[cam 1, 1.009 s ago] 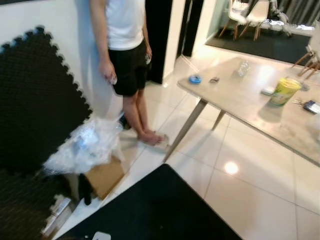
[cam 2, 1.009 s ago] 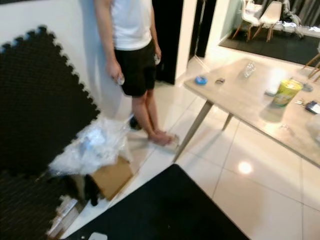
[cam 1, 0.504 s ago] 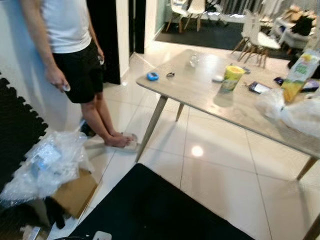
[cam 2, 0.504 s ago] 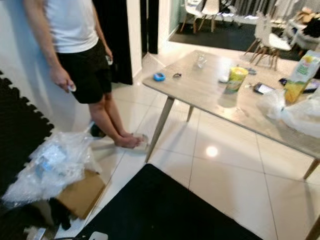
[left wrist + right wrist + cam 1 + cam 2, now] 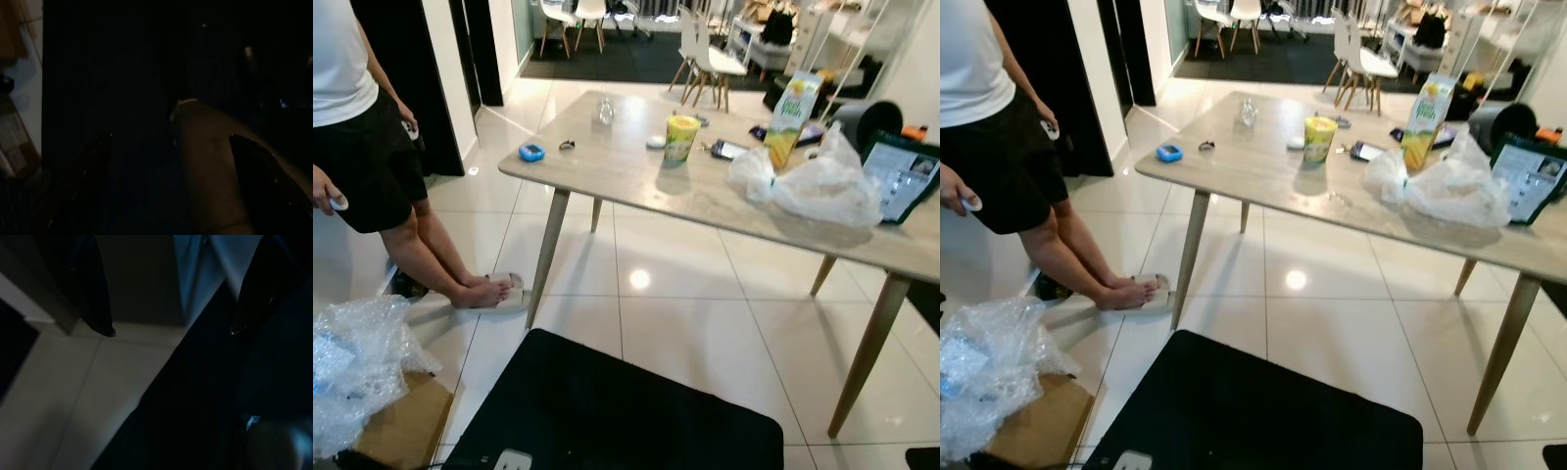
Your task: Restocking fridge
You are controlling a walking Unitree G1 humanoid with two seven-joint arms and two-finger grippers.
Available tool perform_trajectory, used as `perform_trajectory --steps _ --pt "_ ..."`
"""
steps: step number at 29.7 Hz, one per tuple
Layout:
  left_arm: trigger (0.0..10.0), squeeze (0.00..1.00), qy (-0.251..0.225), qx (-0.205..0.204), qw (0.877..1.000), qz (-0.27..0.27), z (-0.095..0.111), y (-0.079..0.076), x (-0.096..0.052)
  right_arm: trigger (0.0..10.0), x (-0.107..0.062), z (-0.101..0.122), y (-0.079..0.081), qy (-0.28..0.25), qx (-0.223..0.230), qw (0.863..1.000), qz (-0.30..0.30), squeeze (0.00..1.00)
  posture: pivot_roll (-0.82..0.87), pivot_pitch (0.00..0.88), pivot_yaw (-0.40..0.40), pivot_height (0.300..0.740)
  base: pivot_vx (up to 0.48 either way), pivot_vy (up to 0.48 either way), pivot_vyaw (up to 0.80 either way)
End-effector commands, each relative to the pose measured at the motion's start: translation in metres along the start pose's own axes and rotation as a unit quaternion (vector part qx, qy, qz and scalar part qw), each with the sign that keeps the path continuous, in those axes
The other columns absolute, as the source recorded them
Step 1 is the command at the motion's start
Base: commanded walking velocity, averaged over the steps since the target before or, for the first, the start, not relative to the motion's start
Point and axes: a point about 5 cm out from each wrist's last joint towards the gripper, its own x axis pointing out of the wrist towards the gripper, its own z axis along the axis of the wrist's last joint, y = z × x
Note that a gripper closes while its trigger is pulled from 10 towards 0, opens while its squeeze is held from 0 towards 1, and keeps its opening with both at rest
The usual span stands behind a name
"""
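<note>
A tall juice carton (image 5: 790,117) stands upright on the wooden table (image 5: 626,166), beside a crumpled clear plastic bag (image 5: 813,181). A yellow tub (image 5: 681,137) sits nearer the table's middle. The left wrist view is very dark: my left gripper (image 5: 168,137) hangs low with its two fingers apart, and a pale rounded shape lies beyond them. My right gripper (image 5: 172,333) also hangs with its fingers apart and nothing between them, over pale floor tile and a dark mat edge.
A person (image 5: 357,127) stands at the left by a dark doorway. Bubble wrap (image 5: 352,367) lies on a cardboard box (image 5: 406,431) at lower left. A black mat (image 5: 617,411) covers the floor in front. A dark green packet with a pale label stands on the table's right end; white chairs (image 5: 705,54) stand behind.
The camera has swung to the right: the black foam wall has left the picture, the person has slid to the left edge, and the table with carton and bag has come into full view.
</note>
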Motion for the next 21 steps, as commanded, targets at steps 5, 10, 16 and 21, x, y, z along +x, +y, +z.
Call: perform_trajectory --steps 5,10,16,21 --pt "10.0 0.0 0.029 0.0 1.0 -0.007 -0.0149 -0.0034 -0.001 10.0 0.0002 -0.0044 0.0038 0.004 0.0 1.0 0.006 0.0 0.04 0.0 -0.038 0.74 0.0 0.0 -0.79" --pt "10.0 0.0 0.028 -0.001 1.0 -0.007 -0.0147 -0.0036 -0.001 10.0 0.0004 -0.0036 0.0048 0.003 -0.001 1.0 0.007 0.0 0.04 0.0 -0.038 0.74 0.0 0.0 -0.79" --pt "10.0 0.0 0.028 -0.003 1.0 -0.008 -0.0154 -0.0052 -0.0009 10.0 0.001 0.0015 0.0074 -0.002 0.005 1.0 0.006 0.0 0.04 0.0 -0.038 0.74 0.0 0.0 -0.53" --pt "10.0 0.0 0.027 -0.005 1.0 -0.008 -0.0152 -0.0058 -0.0007 10.0 0.001 0.0024 0.007 -0.003 0.004 1.0 0.005 0.0 0.04 0.0 -0.04 0.74 0.0 0.0 0.0"
